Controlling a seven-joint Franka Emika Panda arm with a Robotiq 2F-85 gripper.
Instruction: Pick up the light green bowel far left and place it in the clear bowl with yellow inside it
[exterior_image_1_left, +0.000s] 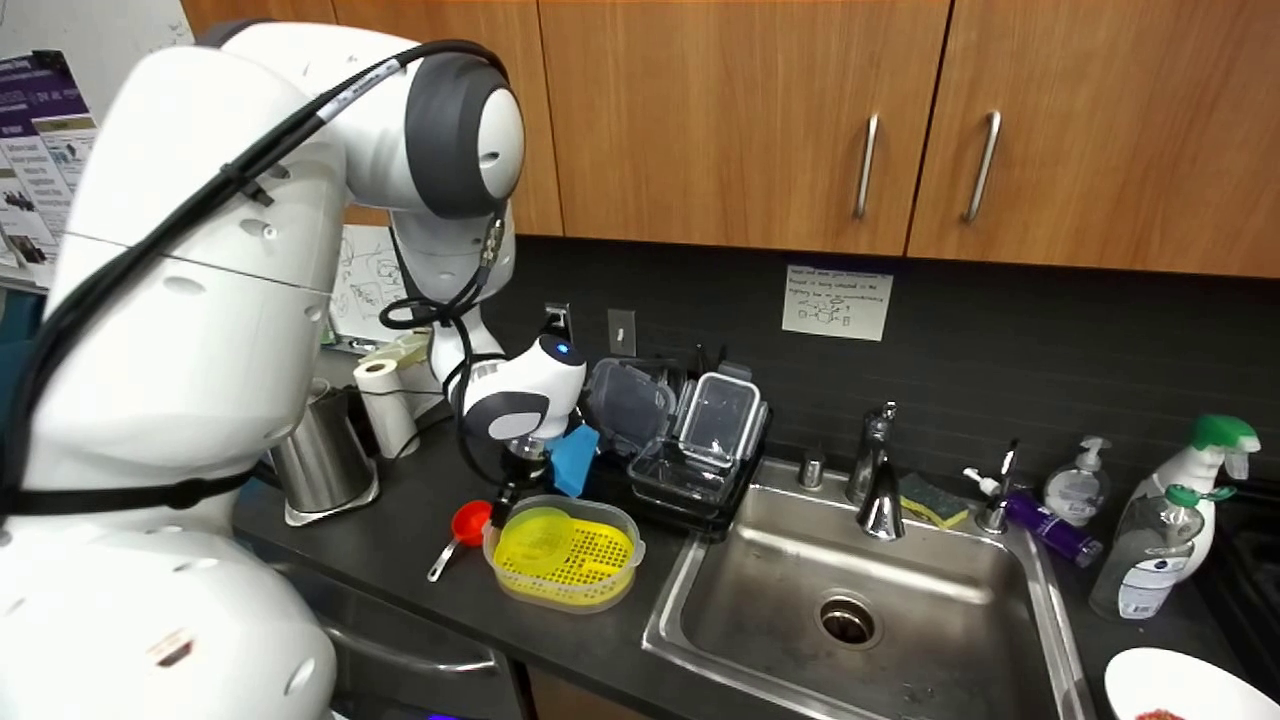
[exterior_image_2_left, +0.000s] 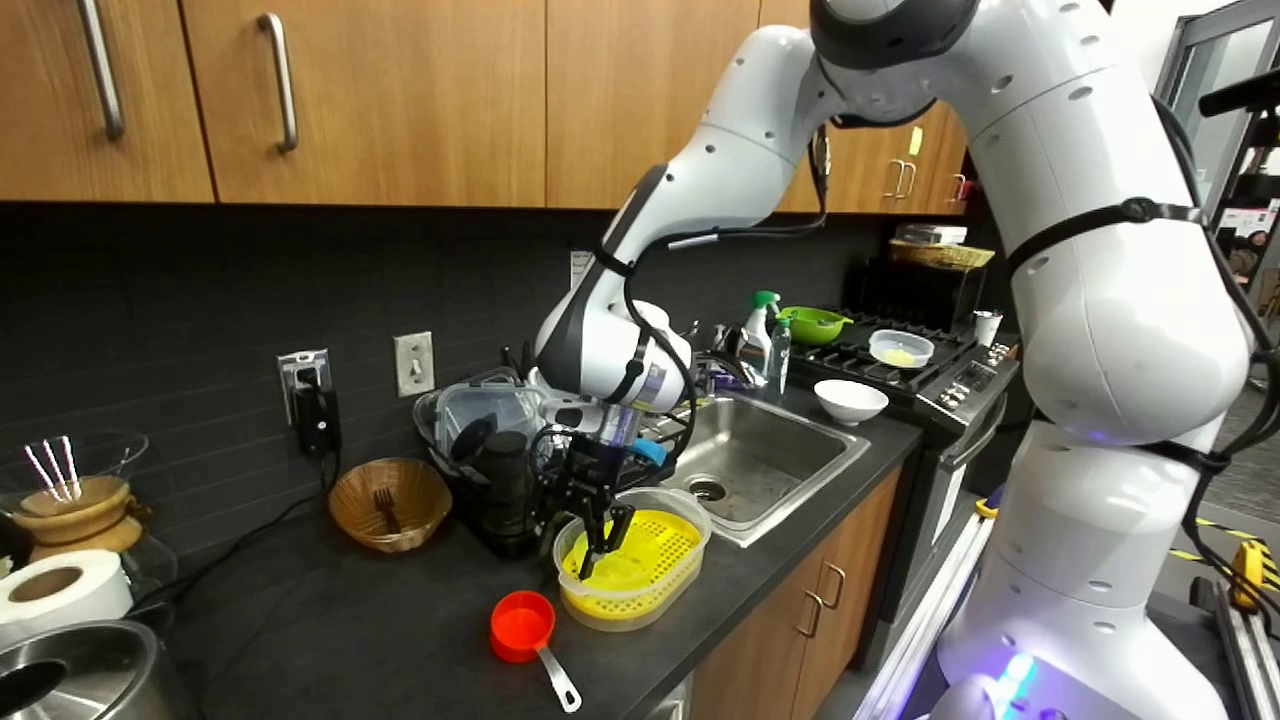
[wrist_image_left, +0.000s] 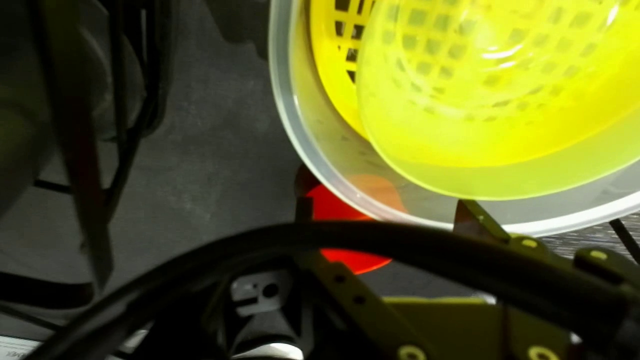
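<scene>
**Pos.: light green bowl (exterior_image_1_left: 530, 540) inside clear bowl (wrist_image_left: 294, 125), gripper (wrist_image_left: 383, 204) unloaded**

Gripper: points down at the clear bowl's edge, on the side next to the red measuring cup (exterior_image_1_left: 471, 522). Fingers (wrist_image_left: 475, 220) stand wide apart w/ a visible gap in wrist view; no obj. clamped btwn the tips. Same view: clear bowl's rim crosses the gap, & one tip overlaps that rim, reaching the light green bowl's edge. Contact there: can't tell.

Task obj.: the light green bowl sits on the yellow perforated insert (exterior_image_1_left: 605, 560) within the clear bowl, offset toward the gripper side. Part of the insert shows beside it.

Surroundings: red measuring cup rests on the counter (exterior_image_2_left: 300, 620), just beside the clear bowl, its handle toward the counter's front edge. Dish rack (exterior_image_1_left: 715, 520) w/ clear containers (exterior_image_1_left: 720, 410) is behind the clear bowl; sink (exterior_image_1_left: 960, 620) adj. to rack. Steel vessel (exterior_image_1_left: 320, 455) & paper towel roll (exterior_image_1_left: 385, 410) stand next to each other, well apart from the sink. In an exterior view: wicker basket (exterior_image_2_left: 350, 500) w/ fork (exterior_image_2_left: 386, 510) near the wall; white bowl (exterior_image_2_left: 850, 402) btwn sink & stove (exterior_image_2_left: 960, 385); on the stove, a bright green bowl (exterior_image_2_left: 812, 328) & a clear dish (exterior_image_2_left: 925, 350) w/ pale yellow contents.
</scene>
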